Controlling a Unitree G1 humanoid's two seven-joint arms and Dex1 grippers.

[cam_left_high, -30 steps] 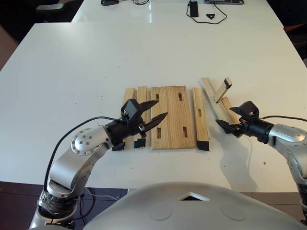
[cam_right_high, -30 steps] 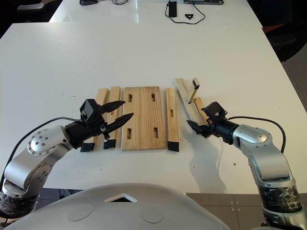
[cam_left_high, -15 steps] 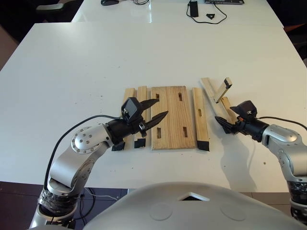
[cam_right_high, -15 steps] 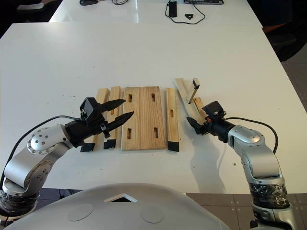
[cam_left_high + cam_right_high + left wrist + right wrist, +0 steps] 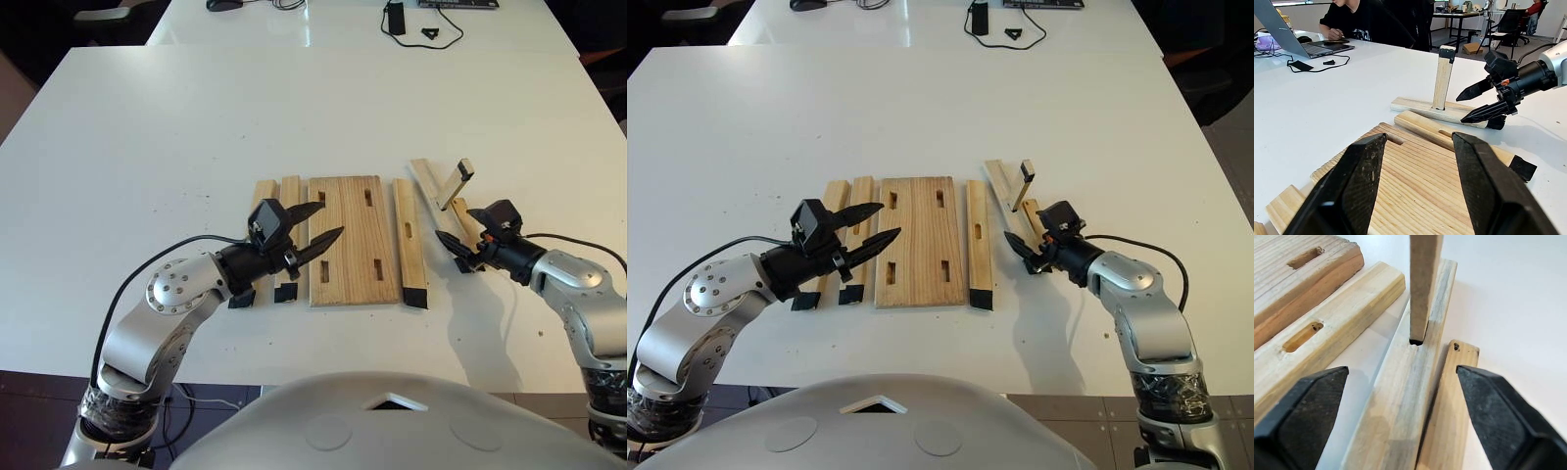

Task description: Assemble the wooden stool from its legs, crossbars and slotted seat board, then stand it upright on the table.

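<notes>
Jaws open, L over seat board (R by crossbars).

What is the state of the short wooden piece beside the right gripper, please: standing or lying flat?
Standing: the short piece rises nearly upright, its foot in a slot of the flat bar.

The left arm and right arm are silver, with round joints, the left one ringed with screws. A black cable trails along each. The left gripper and right gripper are black with pointed fingers.
</notes>
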